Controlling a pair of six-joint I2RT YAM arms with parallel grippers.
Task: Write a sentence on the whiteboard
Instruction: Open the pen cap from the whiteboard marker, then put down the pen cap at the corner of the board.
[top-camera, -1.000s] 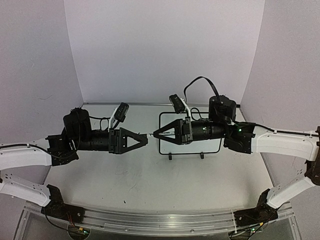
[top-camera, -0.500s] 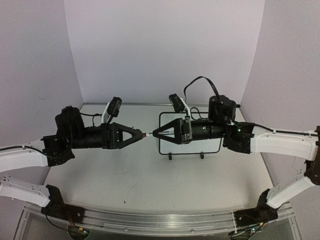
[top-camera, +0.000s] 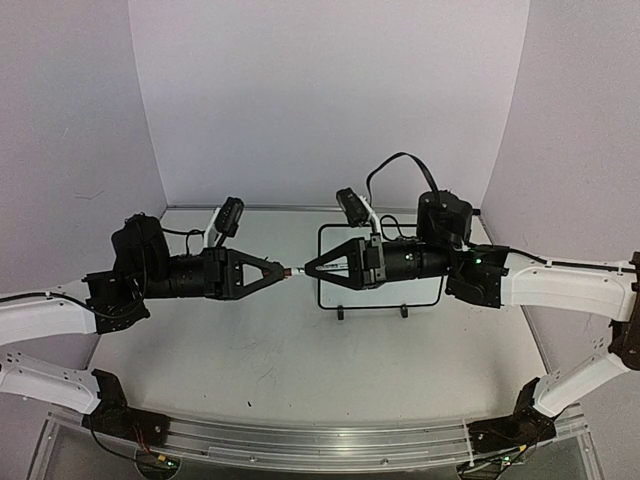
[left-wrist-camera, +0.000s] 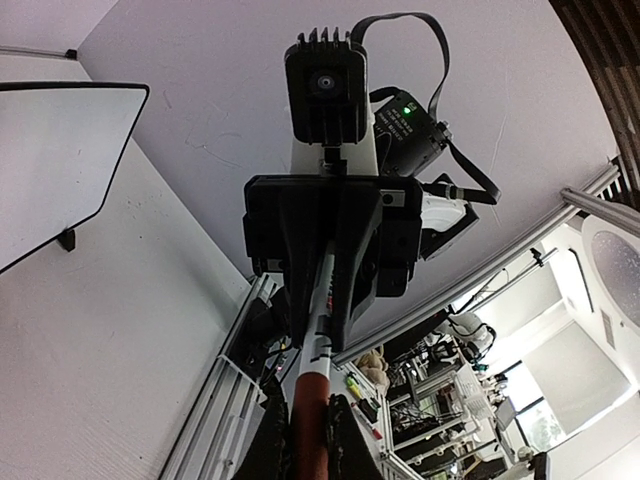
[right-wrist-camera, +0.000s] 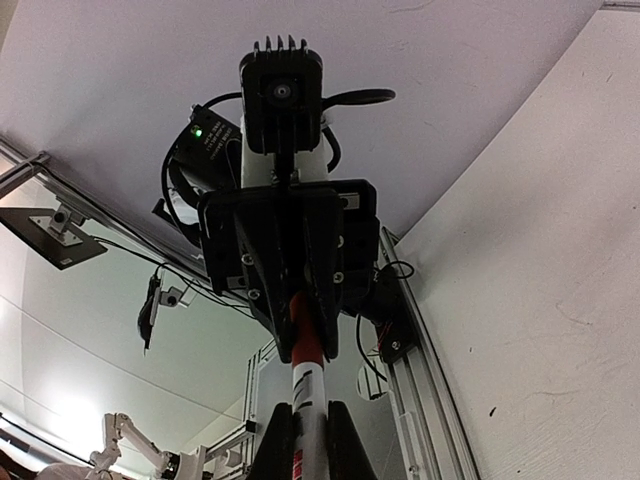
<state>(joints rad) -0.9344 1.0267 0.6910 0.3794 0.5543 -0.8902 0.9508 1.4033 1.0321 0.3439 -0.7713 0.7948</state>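
Note:
A marker (top-camera: 295, 271) hangs level above the table between my two grippers, which face each other tip to tip. My left gripper (top-camera: 283, 271) is shut on its red cap (left-wrist-camera: 312, 405). My right gripper (top-camera: 309, 270) is shut on its white barrel (right-wrist-camera: 309, 400). The whiteboard (top-camera: 420, 292) stands on two black feet behind and below my right gripper, partly covered by it. In the left wrist view the whiteboard (left-wrist-camera: 50, 160) shows a plain white face. The sentence is out of view.
Grey tabletop (top-camera: 300, 370) lies beneath both arms, with white walls behind and at the sides. An aluminium rail (top-camera: 320, 440) with both arm bases runs along the near edge.
My left gripper was already shut around the marker's end a second ago; it has since drawn back to the left, showing more of the red cap. The right gripper and the whiteboard have not moved.

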